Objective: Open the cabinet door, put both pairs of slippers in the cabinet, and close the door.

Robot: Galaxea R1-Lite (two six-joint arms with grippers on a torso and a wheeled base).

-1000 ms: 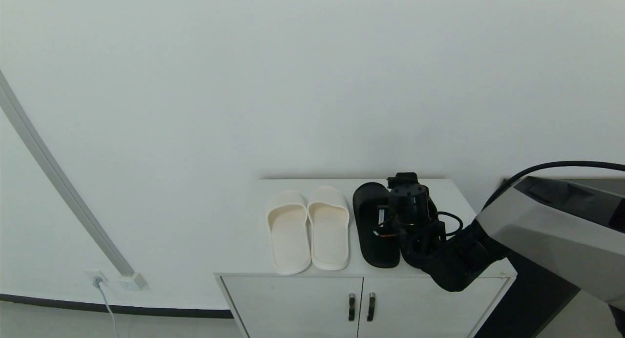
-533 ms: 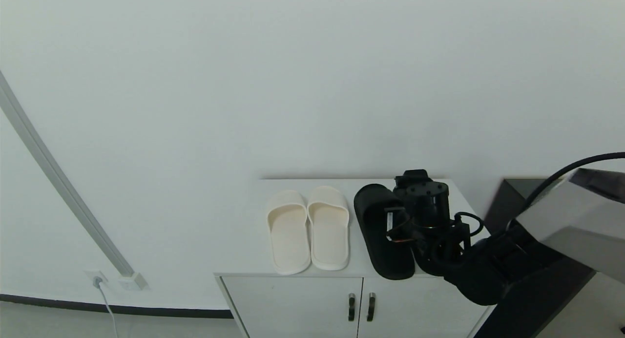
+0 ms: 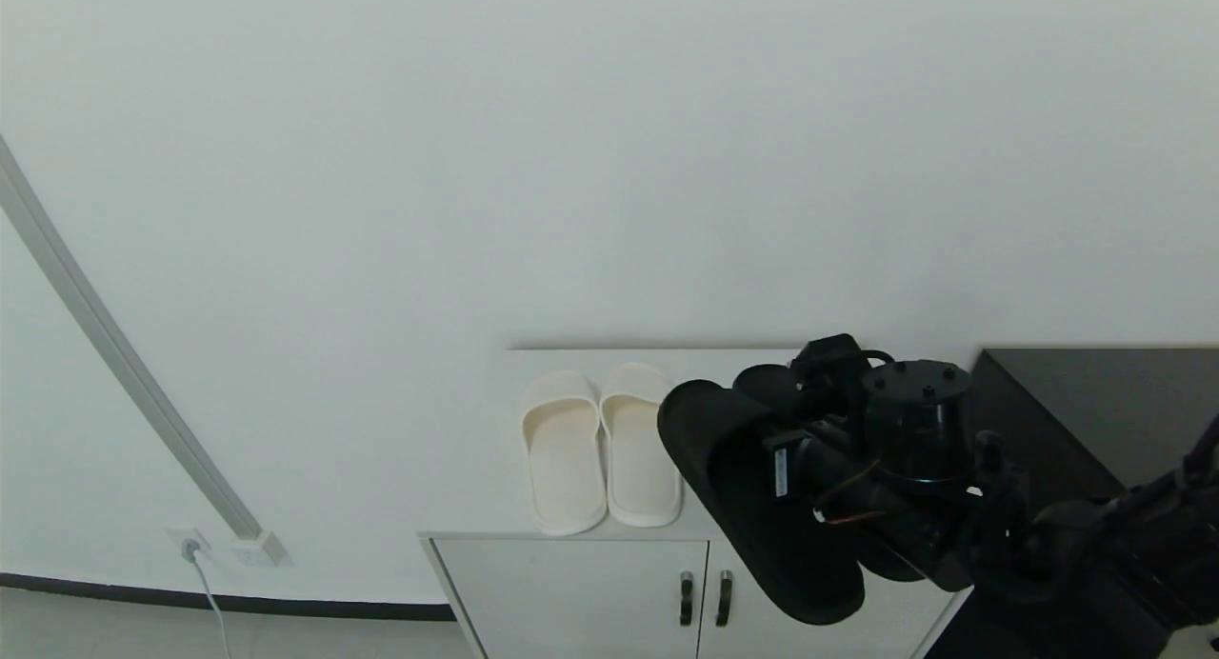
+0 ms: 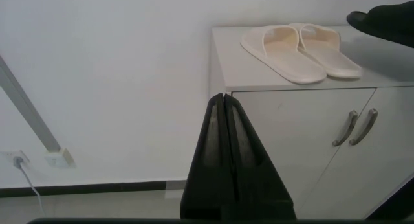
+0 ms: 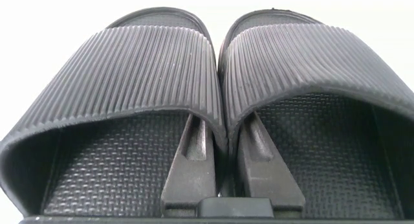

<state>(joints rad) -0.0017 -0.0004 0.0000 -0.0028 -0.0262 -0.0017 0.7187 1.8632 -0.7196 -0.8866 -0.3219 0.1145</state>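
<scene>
Over on the left, the left gripper [image 4: 224, 102] is held higher than the cabinet [image 4: 278, 130] top, off to its left, its fingers [image 4: 213, 140] pressed flat together with nothing between them. Moving across, the white slippers [image 3: 602, 448] lie side by side on the cabinet top, toes to the wall, heels at the front edge, nothing touching them. Below them both doors [image 3: 571, 592] are shut, the two upright handles [image 3: 705, 597] standing close together at the centre seam. And on the right, the right gripper [image 5: 223, 146] holds the black slippers [image 3: 762, 507] clear of the top: its fingers [image 5: 189, 162] go one inside each slipper, pinching the two inner side walls together so the pair hangs as one. The pair tilts, toes up toward the wall, heels drooping out past the front edge and across the right-hand door. That's the catch, I'd say: a door has to open first, and the loaded arm sits right in front of it. The free left gripper looks like the one for the job. The handles lie ahead of it and off to its right, long axis vertical, so it would need its fingers spread and a sideways reach.
</scene>
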